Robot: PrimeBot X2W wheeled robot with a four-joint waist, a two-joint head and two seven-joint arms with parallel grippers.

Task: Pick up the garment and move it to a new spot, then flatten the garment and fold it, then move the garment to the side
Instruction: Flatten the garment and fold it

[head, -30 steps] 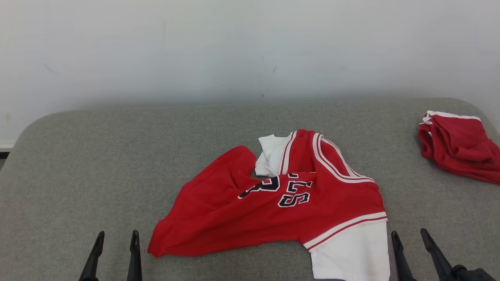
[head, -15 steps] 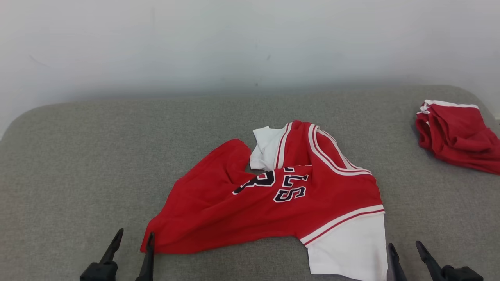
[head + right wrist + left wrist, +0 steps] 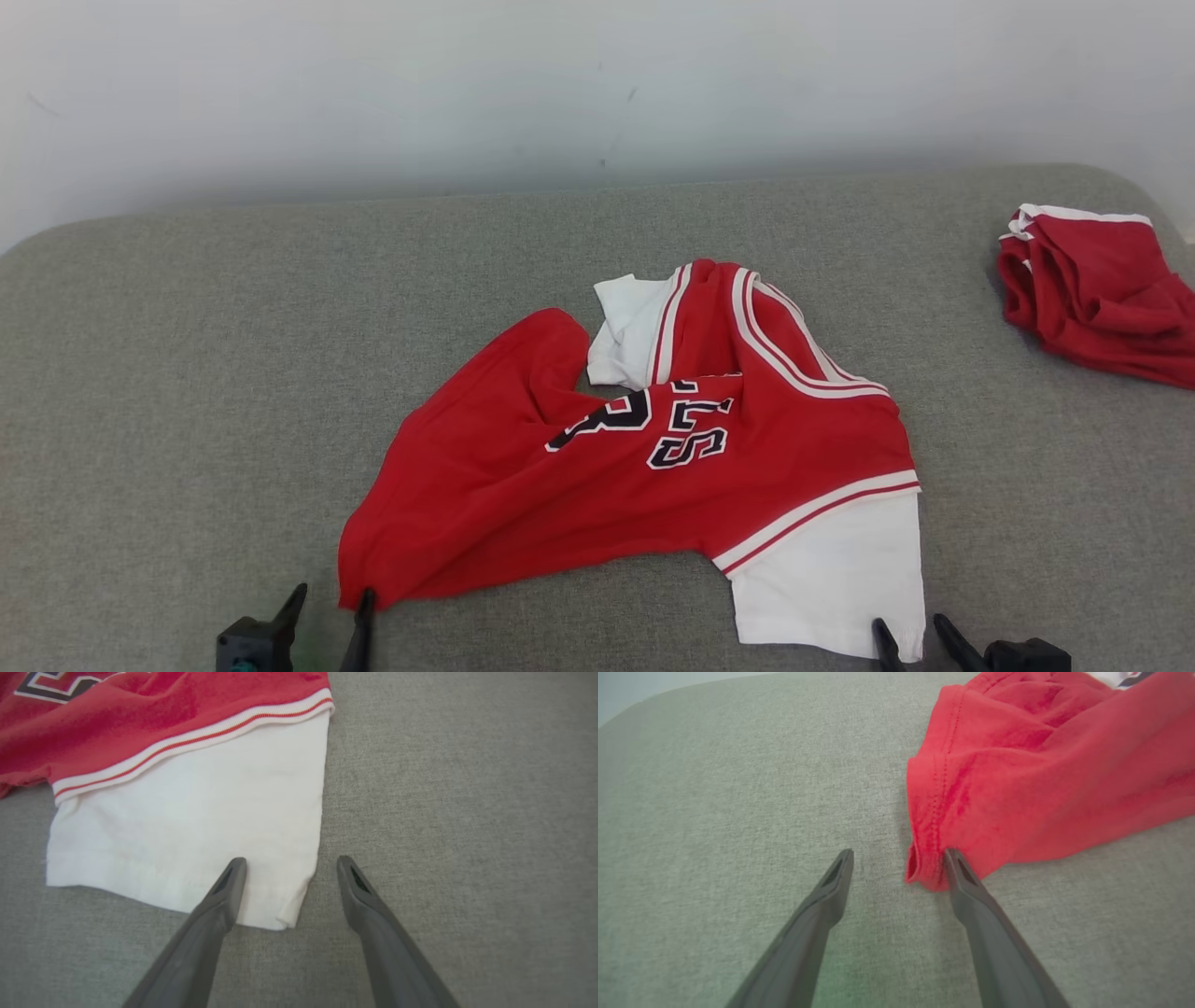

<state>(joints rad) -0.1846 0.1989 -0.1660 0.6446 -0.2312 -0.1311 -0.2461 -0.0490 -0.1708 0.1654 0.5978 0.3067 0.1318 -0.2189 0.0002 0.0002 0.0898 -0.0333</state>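
Garment: rumpled, soft red-and-white cloth

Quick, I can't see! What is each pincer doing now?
Left pincer: open, astride the red hem corner of the crumpled red-and-white fabric basketball jersey, not gripping.
Right pincer: open, astride its white corner, not gripping.

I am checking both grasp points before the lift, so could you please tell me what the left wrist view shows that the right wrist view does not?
The left wrist view adds the left gripper, open, with the stitched red hem corner of the garment between its fingers, close by one of them. The right wrist view adds the right gripper, open, straddling the corner of the white panel, plus the striped trim and black lettering. Both share red cloth of the garment lying on the grey cushion.
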